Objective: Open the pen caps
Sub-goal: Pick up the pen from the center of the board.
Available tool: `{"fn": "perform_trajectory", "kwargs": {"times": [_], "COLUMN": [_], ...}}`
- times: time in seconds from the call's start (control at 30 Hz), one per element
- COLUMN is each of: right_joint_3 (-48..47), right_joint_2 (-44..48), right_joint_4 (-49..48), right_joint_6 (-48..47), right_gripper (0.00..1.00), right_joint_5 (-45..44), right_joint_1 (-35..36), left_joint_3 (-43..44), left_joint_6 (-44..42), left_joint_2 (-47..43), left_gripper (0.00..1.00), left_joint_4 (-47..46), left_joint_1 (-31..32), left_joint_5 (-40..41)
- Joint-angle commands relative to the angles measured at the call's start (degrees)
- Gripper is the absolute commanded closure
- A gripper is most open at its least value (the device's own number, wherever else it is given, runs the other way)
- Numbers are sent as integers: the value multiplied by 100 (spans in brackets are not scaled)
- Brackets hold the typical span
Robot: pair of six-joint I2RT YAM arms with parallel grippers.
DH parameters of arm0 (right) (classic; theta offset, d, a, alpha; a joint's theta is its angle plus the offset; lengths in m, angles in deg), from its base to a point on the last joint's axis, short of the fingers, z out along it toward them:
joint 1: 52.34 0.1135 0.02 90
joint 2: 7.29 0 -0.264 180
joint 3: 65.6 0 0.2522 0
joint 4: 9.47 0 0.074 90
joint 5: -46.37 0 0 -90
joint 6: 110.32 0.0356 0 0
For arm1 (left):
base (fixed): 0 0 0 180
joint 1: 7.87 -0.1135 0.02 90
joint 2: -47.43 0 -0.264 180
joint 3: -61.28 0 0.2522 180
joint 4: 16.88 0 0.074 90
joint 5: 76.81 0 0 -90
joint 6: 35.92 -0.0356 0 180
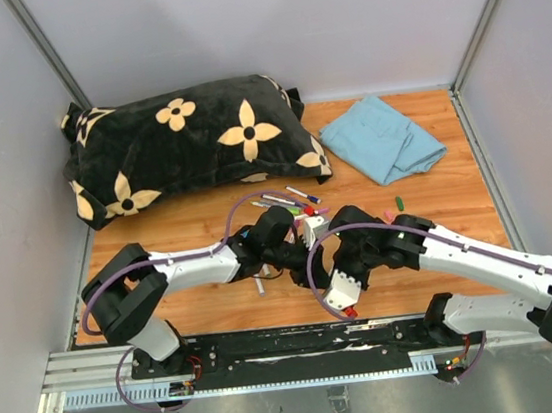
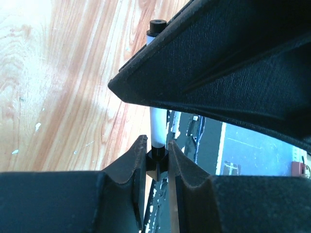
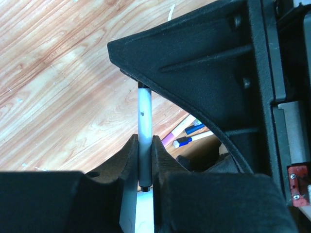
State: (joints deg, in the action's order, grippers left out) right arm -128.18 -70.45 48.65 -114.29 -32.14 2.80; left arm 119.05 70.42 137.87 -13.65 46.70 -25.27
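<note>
- The left gripper is pinched narrow on the black cap at one end of a white-barrelled pen. The cap sits squarely between the two fingertips.
- The right gripper is clamped tight on the same pen's barrel, and its fingers touch the barrel on both sides.
- The pen runs straight from one gripper to the other. In the left wrist view its other end, also black, sticks out past the right gripper's body.
- The two grippers meet nose to nose above the wooden table, nearer the arm bases than the right corner of the flowered pillow.
- A loose pile of pens lies just in front of that same pillow corner, with purple, blue and pink caps showing.
- Two pens lie on the wood under the left arm, nearer than the pillow.
- A green cap and a pink cap lie loose to the right of the pillow, past the pile.
- A folded blue cloth lies to the right of the pillow, apart from it.
</note>
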Motion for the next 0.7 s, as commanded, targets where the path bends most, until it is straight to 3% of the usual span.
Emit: {"fn": "perform_trajectory", "kwargs": {"times": [0.0, 0.13, 0.23, 0.43, 0.67], "right_joint_3": [207, 383, 597, 1136, 895], "right_joint_2": [333, 775, 1173, 1922, 2247], "right_joint_4": [-2, -143, -193, -441, -376], "right_joint_6": [297, 635, 857, 1751, 3202], "right_gripper": [99, 99, 99, 99, 99], "right_joint_5": [8, 536, 1145, 2055, 2814], "right_joint_1": [134, -193, -598, -1247, -1998], "left_joint_3": [-251, -739, -1216, -2201, -3466], "left_joint_6": [185, 531, 836, 1385, 2294], "left_joint_2": [-370, -952, -1578, -3004, -4055], "left_gripper": [81, 46, 27, 17, 1], "left_joint_4": [-345, -902, -1479, -2559, -4521], "left_joint_1": [-97, -104, -104, -104, -105], "left_joint_5": [91, 303, 609, 1471, 2667]}}
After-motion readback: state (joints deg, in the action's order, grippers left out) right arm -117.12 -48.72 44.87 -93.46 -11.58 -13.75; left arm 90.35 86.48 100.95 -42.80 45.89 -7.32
